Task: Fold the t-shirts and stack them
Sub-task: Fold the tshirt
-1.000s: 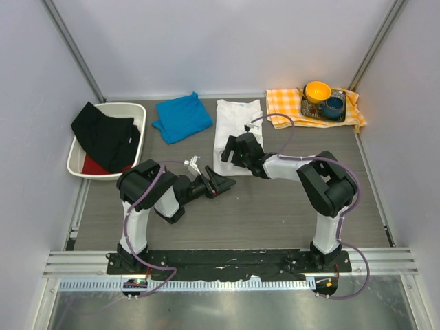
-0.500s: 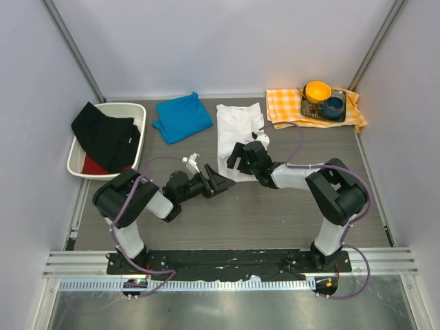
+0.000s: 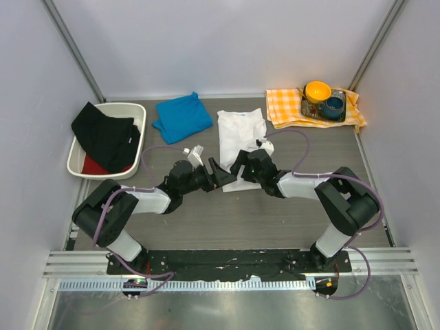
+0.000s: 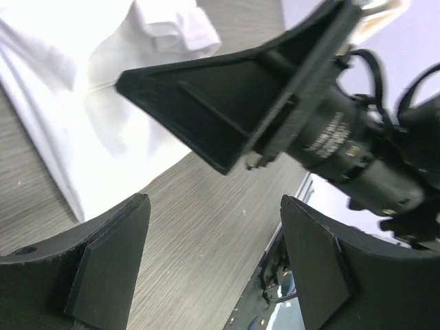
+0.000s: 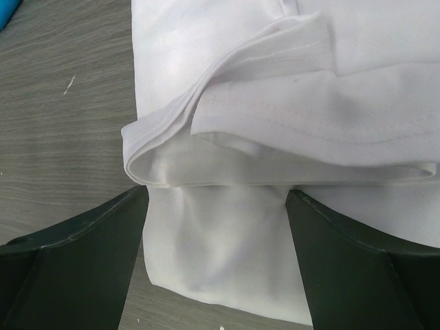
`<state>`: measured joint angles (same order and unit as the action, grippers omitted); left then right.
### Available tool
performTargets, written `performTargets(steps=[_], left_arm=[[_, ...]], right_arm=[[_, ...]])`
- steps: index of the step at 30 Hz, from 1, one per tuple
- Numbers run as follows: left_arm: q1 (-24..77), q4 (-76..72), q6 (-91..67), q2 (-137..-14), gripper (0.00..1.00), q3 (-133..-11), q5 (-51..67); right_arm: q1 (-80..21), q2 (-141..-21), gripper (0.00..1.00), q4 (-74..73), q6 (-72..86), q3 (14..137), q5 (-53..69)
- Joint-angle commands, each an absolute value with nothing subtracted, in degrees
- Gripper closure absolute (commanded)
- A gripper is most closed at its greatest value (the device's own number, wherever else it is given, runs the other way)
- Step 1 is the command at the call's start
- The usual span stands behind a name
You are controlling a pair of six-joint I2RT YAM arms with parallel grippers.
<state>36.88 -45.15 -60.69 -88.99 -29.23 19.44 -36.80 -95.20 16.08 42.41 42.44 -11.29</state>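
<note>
The white t-shirt (image 3: 239, 133) lies lengthwise mid-table, rumpled along its right side. The blue t-shirt (image 3: 181, 117) lies folded to its left at the back. My right gripper (image 3: 242, 167) is open, low over the white shirt's near end. In the right wrist view the fingers (image 5: 75, 265) straddle the white shirt's (image 5: 227, 234) layered near edge. My left gripper (image 3: 221, 176) is open just left of that edge, close to the right gripper. In the left wrist view, bare table shows between its fingers (image 4: 110, 254), and the white shirt (image 4: 89, 117) lies beyond.
A white bin (image 3: 132, 106) with black and red clothes stands at the back left. An orange-and-white checked cloth (image 3: 289, 108) at the back right carries a tray with an orange bowl (image 3: 317, 90) and a blue cup (image 3: 334, 106). A metal rail (image 3: 234, 258) runs along the near edge.
My left gripper has risen a little by the white shirt's near edge. My right gripper has drawn back toward that edge. The shirt's right side has bunched up.
</note>
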Motion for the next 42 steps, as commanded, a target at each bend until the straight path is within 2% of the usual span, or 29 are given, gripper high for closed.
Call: performTargets(steps=[1,29,42], left_arm=[[38.32,-40.43,-58.27,-91.49,0.20,-31.81,17.40],[42.27,-39.55,-57.48,-99.14,0.21,-31.56,11.69],[42.71,-39.37,-57.66,-98.35,0.22,-28.13,10.28]], right_arm=[[-38.41,-93.17,0.12,9.40,43.33,39.12,-12.39],[-44.21,-91.32,0.12,6.59,43.95,39.99,-16.70],[-44.21,-96.32,0.12,6.50,41.49,45.61,-19.68]])
